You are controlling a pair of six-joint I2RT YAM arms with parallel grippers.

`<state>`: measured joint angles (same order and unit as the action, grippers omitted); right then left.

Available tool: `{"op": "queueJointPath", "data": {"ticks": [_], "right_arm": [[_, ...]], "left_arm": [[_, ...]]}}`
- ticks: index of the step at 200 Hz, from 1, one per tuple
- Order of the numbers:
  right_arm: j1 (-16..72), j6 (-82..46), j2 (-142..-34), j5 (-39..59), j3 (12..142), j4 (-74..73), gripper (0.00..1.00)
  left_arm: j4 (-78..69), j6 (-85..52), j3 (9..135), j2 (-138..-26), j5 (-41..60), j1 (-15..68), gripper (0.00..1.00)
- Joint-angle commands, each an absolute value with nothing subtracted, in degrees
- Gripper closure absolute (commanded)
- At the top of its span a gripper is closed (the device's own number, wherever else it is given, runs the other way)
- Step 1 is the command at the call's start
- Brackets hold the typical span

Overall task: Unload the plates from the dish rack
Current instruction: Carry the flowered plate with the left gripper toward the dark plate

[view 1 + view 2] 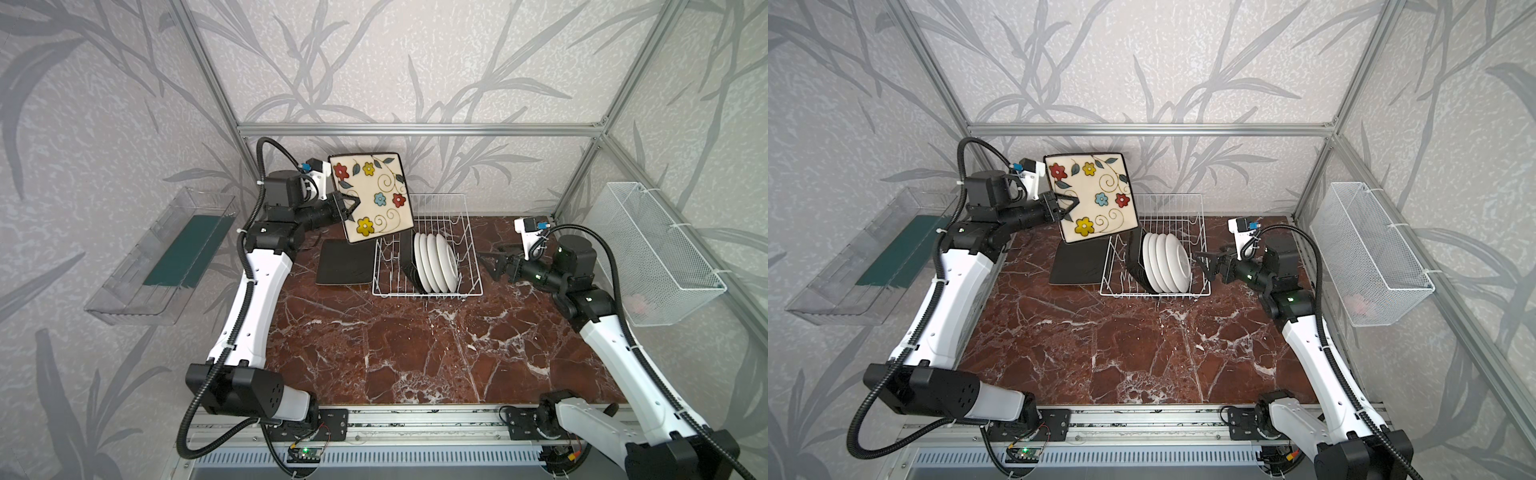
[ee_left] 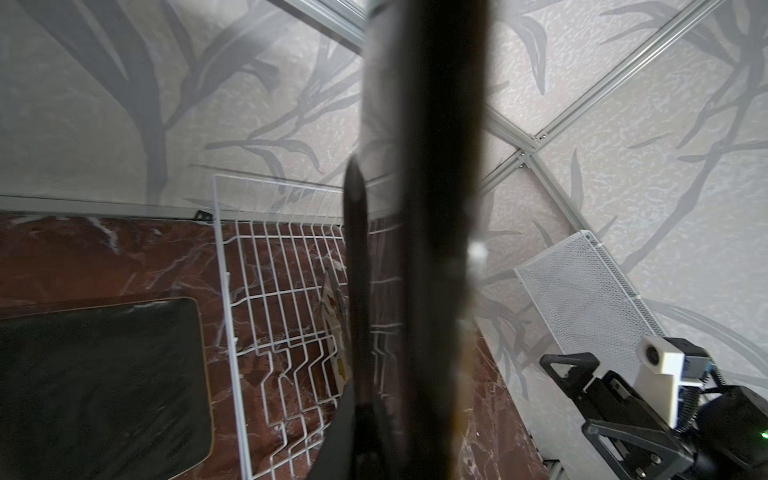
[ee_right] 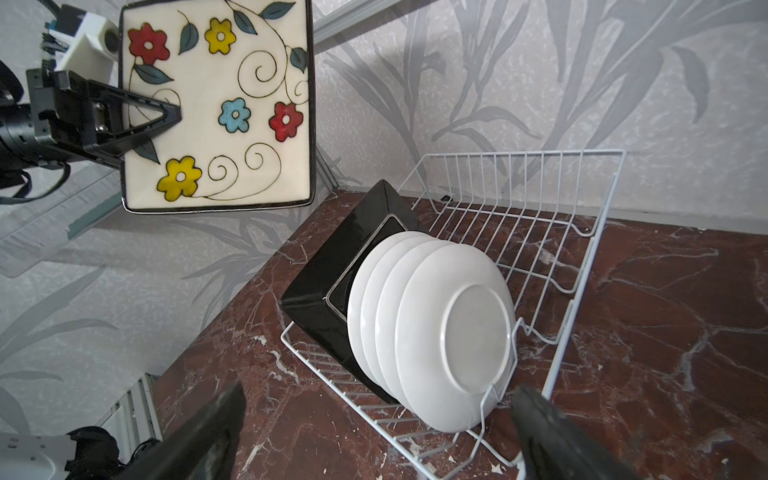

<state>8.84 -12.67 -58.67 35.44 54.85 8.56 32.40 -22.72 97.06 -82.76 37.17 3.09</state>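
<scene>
Left gripper (image 1: pixel 351 209) pinches the glossy floral square plate (image 1: pixel 372 195) by its edge, raised above the white wire dish rack's (image 1: pixel 440 208) left rear corner.
The plate is upright, its cream face toward the right gripper (image 1: pixel 489 266), which is splayed empty right of the rack. Smooth round white plates (image 3: pixel 432 328) and a black-backed square plate (image 3: pixel 328 274) stand on edge inside. The right wrist view shows the foot ring.

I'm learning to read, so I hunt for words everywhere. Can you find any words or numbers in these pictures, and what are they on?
No text can be read.
flowery square plate: only painted flowers, leaves and swirls.
round white plates: plain, no print showing.
small pale mark on the right arm: too small to read.
circuit board in front: too small to read.
</scene>
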Motion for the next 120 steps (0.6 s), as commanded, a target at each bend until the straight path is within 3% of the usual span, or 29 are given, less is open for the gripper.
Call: {"op": "queueJointPath", "data": {"ticks": [1,60,120], "right_arm": [[9.7,-7.8,-55.6,36.1,53.6,10.0,0.01],[15.9,-0.2,-51.3,32.3,52.4,11.2,0.01],[17.8,-1.9,-52.2,33.0,53.5,11.3,0.01]], "left_arm": [[37.9,-14.7,103.5,-81.7,34.3,1.8,1.00],[49.7,-6.2,110.9,-86.5,29.2,-2.9,1.00],[54.6,0.1,114.2,-90.3,25.8,-4.9,1.00]]}}
